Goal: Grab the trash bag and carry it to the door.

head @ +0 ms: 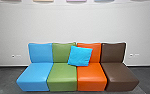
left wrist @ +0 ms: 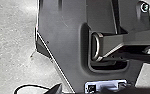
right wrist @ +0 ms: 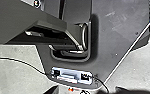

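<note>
At the lower edge of the left wrist view, a dark wedge of my left gripper (left wrist: 56,88) shows over the pale floor beside the robot's base; its state cannot be told. In the right wrist view, my right gripper (right wrist: 86,90) stands open, two dark tips well apart at the lower edge, with no object seen held between them.
A sofa of four seats, blue (head: 36,73), green (head: 62,76), orange (head: 92,76) and brown (head: 119,76), stands ahead against a white wall (head: 76,25). A bright blue cushion (head: 80,56) leans on its backrest. Dark floor (head: 3,81) lies around it.
</note>
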